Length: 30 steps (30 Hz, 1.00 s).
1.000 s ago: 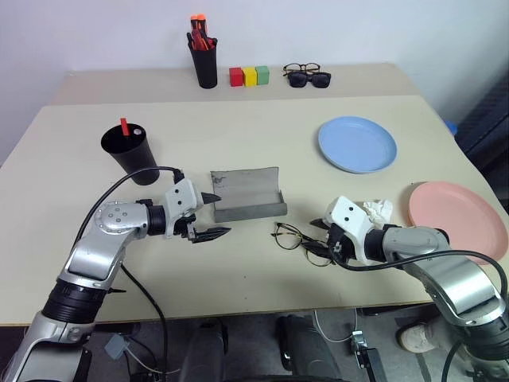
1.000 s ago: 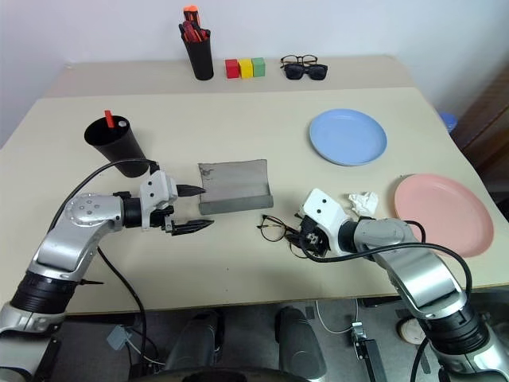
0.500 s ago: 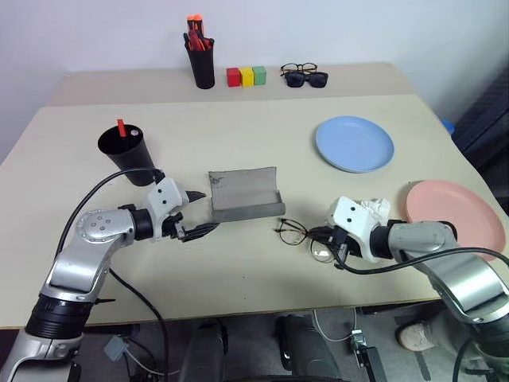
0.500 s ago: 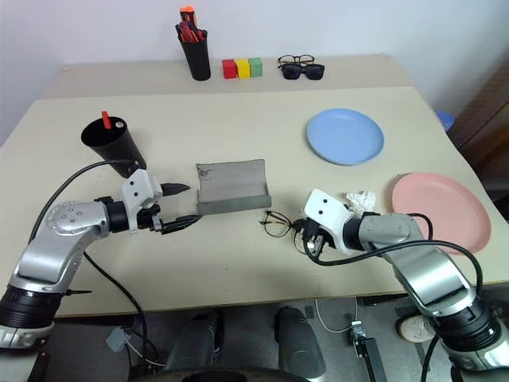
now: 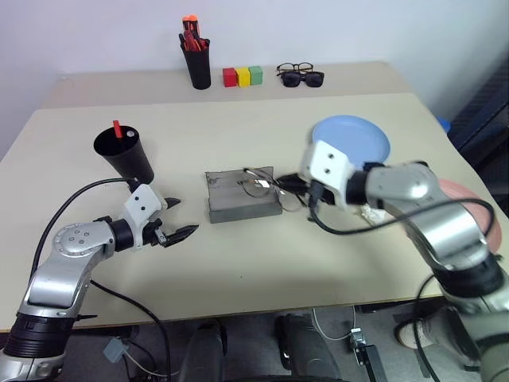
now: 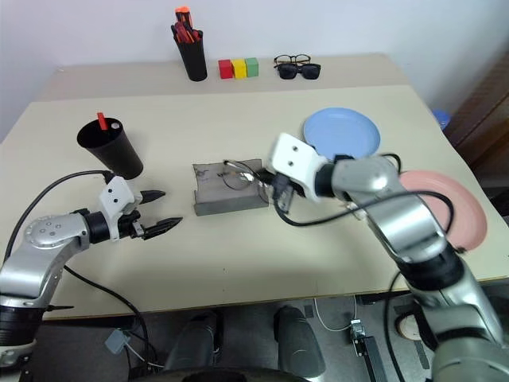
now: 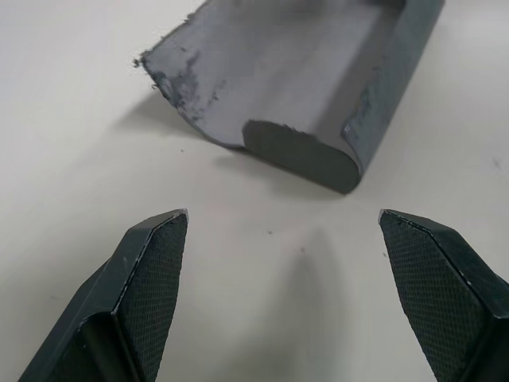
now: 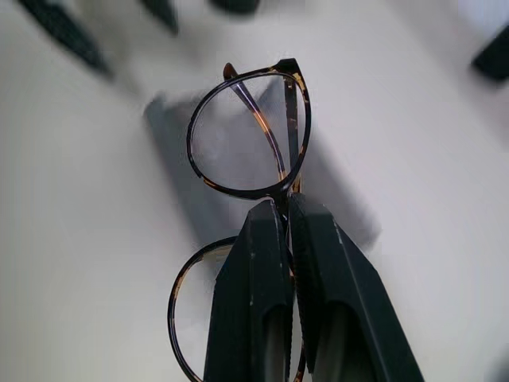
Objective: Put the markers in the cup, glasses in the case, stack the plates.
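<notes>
My right gripper is shut on the bridge of the wire-frame glasses and holds them in the air over the grey case. The case lies open on the table, its trough empty. To the left of the case, my left gripper hovers low and open with nothing between its fingers; its wrist view looks at the case's end. The black cup stands further back at the left, with a red-ended marker sticking out of it. The blue plate and the pink plate lie apart at the right, both partly behind my right arm.
Along the back edge stand a black pen holder with red and orange pens, three coloured blocks, and a spare pair of glasses with sunglasses. A cable trails from each arm.
My right gripper has shut on the glasses, lifted them off the table and carried them left over the case. The left gripper has drawn back leftwards from the case, still open.
</notes>
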### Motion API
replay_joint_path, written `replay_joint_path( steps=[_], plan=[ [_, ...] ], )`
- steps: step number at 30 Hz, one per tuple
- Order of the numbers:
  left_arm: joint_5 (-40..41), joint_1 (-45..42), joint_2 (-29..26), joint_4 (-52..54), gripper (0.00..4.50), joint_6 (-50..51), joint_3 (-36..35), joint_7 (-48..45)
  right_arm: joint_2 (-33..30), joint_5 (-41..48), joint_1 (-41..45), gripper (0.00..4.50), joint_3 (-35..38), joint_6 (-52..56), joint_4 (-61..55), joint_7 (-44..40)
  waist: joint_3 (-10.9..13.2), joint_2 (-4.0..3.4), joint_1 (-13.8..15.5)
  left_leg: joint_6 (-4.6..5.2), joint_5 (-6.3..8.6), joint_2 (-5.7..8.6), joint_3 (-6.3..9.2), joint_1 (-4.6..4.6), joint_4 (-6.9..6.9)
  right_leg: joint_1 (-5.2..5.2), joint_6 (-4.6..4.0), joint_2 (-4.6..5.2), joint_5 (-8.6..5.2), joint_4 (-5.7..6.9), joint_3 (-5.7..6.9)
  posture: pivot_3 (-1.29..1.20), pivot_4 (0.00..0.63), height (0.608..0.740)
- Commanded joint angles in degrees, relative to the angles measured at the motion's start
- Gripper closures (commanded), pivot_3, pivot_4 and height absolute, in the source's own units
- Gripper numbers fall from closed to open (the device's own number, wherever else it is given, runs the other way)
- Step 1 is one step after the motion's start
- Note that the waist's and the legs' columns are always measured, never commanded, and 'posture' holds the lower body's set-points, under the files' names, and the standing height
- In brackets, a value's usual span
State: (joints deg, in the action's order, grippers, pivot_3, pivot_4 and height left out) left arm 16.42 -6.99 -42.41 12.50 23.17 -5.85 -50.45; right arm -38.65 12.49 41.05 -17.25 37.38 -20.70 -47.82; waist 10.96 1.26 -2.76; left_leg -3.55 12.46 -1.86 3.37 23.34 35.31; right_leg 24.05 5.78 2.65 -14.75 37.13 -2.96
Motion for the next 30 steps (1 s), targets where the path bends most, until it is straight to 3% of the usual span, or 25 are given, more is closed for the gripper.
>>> replay_joint_path(
  steps=[1, 8, 16, 24, 27, 30],
  plan=[
    [2.1, 0.8, -0.7, 3.0, 0.55, 1.5, -2.3, 0.3, 5.5, -5.1, 5.8, 4.4, -5.7, -8.6, 9.3, -1.5, 0.0, 0.0, 0.0, 0.0, 0.0, 0.0, 0.0, 0.01, -0.03, 0.03, 0.0, 0.0, 0.0, 0.02, 0.0, 0.0, 0.15, 0.74],
    [5.3, 3.8, -1.3, 7.9, 0.55, 5.3, -5.1, 1.2, 12.4, -13.3, 9.4, 4.4, -9.9, -24.3, 29.7, -2.2, 0.0, 0.01, 0.6, -0.01, -0.01, 0.05, -0.01, 0.13, 0.0, 0.11, 0.01, 0.08, 0.01, 0.05, 0.02, 0.0, 0.15, 0.74],
    [8.3, 5.7, -1.4, 11.6, 0.55, 8.7, -7.3, 2.5, 12.8, -15.5, 7.7, 4.4, -8.9, -30.0, 33.0, -4.6, 0.0, 0.0, 0.1, -0.01, 0.0, 0.01, 0.0, 0.09, -0.03, 0.16, -0.01, 0.02, 0.01, 0.11, 0.01, 0.0, 0.15, 0.74],
    [8.3, 1.1, -1.7, 9.1, 0.55, 8.7, -5.8, 2.8, 13.3, -15.4, 6.7, 4.4, -8.8, -33.0, 33.7, -8.4, 0.0, 0.0, 0.3, -0.01, -0.01, 0.02, 0.0, 0.09, -0.02, 0.15, -0.01, 0.03, 0.01, 0.12, 0.01, 0.0, 0.15, 0.74],
    [8.8, -1.6, -0.8, 7.0, 0.55, 8.3, -5.4, 2.8, 13.9, -15.1, 6.9, 3.52, -7.9, -32.2, 33.8, -8.5, 0.0, 0.0, 0.2, -0.01, -0.01, 0.02, 0.0, 0.09, -0.02, 0.14, 0.0, 0.03, 0.01, 0.12, 0.01, 0.0, 0.15, 0.74],
    [10.6, -8.2, 2.2, 2.3, 1.45, 10.1, -4.8, 4.0, 14.6, -16.2, 7.5, 2.03, -5.9, -32.1, 33.6, -5.0, 0.0, 0.01, 0.3, -0.02, -0.01, 0.03, 0.0, 0.08, -0.01, 0.14, 0.0, 0.02, 0.02, 0.14, 0.01, 0.0, 0.15, 0.74]
  ],
)
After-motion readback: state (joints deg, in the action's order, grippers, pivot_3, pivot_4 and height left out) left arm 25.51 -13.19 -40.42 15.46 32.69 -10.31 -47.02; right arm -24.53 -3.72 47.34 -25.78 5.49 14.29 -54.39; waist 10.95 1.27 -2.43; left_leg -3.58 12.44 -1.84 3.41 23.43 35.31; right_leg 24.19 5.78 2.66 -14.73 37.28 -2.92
